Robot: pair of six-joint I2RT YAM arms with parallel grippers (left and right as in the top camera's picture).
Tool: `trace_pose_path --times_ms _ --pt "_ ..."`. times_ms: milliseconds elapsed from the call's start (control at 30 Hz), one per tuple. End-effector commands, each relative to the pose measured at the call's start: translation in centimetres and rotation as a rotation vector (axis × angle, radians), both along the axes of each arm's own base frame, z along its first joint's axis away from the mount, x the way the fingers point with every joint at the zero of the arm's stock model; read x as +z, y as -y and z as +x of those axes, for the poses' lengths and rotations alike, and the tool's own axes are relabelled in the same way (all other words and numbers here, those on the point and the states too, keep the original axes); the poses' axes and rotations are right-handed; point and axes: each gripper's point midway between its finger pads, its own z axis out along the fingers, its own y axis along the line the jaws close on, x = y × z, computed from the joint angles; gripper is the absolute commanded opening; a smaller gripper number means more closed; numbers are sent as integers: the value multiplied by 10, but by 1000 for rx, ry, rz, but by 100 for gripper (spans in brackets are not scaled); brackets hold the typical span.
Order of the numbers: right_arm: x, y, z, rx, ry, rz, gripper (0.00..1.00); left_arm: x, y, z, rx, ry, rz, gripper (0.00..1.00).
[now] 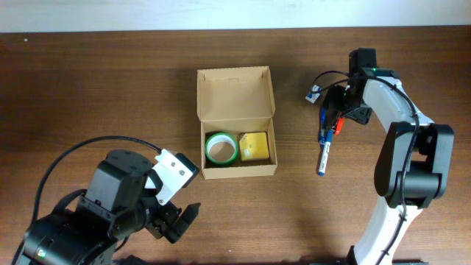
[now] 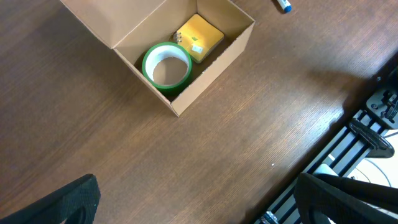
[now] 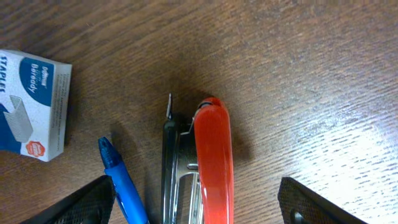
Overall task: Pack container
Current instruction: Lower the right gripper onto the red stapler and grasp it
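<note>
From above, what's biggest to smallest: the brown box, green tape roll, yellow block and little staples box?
1. Tan cardboard box.
2. Round green tape roll.
3. Square yellow block, nearly the roll's size, so that's close.
4. Small blue-and-white staples box.

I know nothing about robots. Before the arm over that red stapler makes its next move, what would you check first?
1. Box lid folded back, top open: ok.
2. Room for the stapler beside the green tape roll and yellow item: cannot tell.
3. Right gripper open, fingers either side of the stapler: ok.
4. Nothing else between those fingers: not ok, the blue pen lies close beside the stapler.
5. Left gripper open, empty, away from the box: ok.
</note>
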Motion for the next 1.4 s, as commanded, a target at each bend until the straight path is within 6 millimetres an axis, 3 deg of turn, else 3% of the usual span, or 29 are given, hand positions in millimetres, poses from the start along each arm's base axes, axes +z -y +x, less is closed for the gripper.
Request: trace_pose_path --times_ms 0,433,700,867,1233,1367 --pt "-12 -3 -4 17 -28 5 85 5 2 0 -18 15 -11 100" --pt "-27 -3 -13 22 -81 4 80 5 2 0 -18 16 -11 100" --pt "-40 -5 -23 23 -136 13 67 5 2 0 -18 15 -11 100" --pt "-43 -5 -25 23 -149 14 51 5 2 0 -18 16 -11 100" --pt "-43 -5 -26 23 -151 16 4 5 2 0 -18 15 -11 100" --pt "-38 -6 -25 24 -158 23 4 5 2 0 -18 16 -11 100"
